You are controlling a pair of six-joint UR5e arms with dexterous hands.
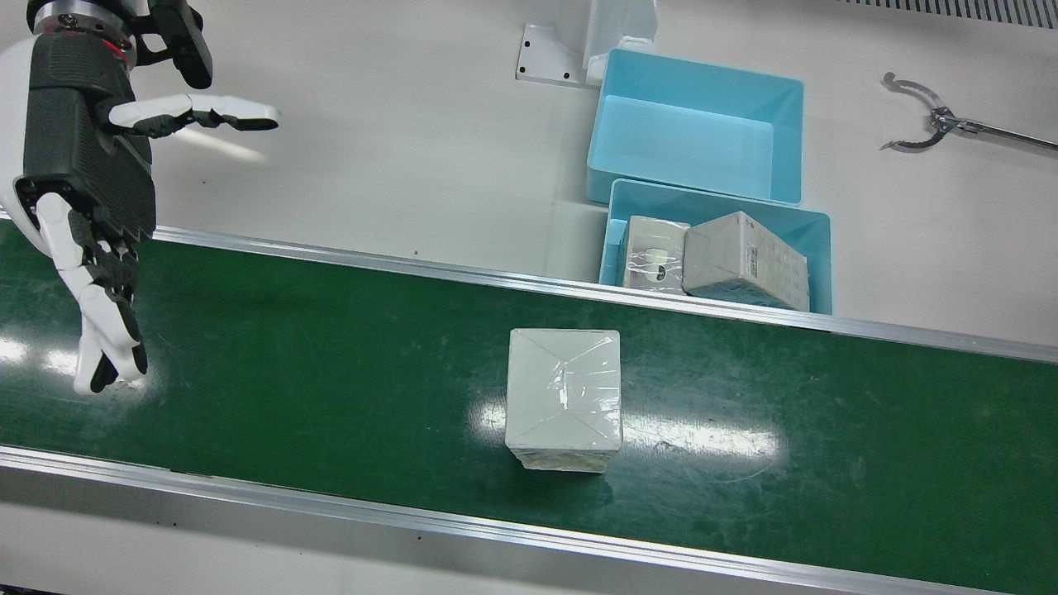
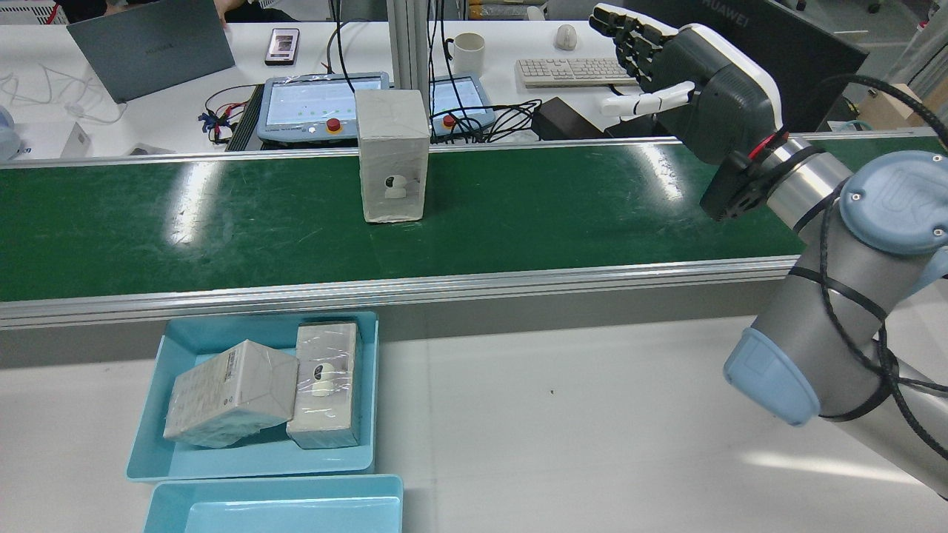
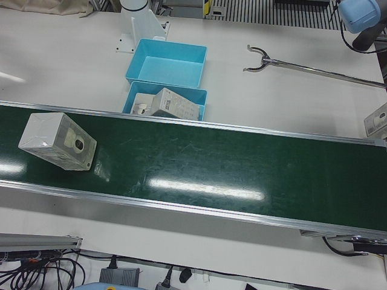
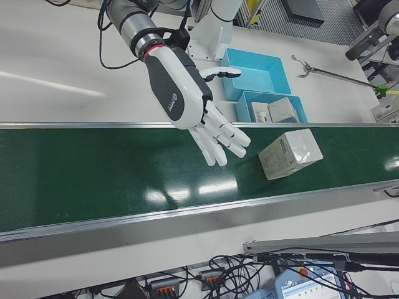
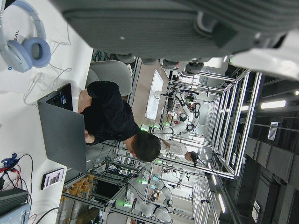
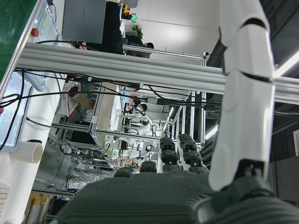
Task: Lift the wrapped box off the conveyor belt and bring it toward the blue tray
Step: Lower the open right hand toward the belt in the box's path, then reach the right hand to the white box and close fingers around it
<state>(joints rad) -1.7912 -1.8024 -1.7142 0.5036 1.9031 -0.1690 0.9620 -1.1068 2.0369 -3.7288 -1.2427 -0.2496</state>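
Right hand [image 4: 187, 93] open; box [image 2: 392, 155] upright.

In the front view, the wrapped box [image 1: 564, 399] stands on the conveyor belt [image 1: 331, 347], mid-belt. Beyond the belt's far rail sit 2 trays [image 1: 717, 223] touching, the nearer holding 2 boxes [image 1: 719, 260]. The right hand [image 1: 87, 178] hangs over the belt's left end, well apart from the wrapped box.

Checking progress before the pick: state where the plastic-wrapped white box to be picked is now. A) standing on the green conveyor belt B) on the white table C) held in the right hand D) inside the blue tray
A: the plastic-wrapped white box stands on the green conveyor belt, apart from the open right hand.
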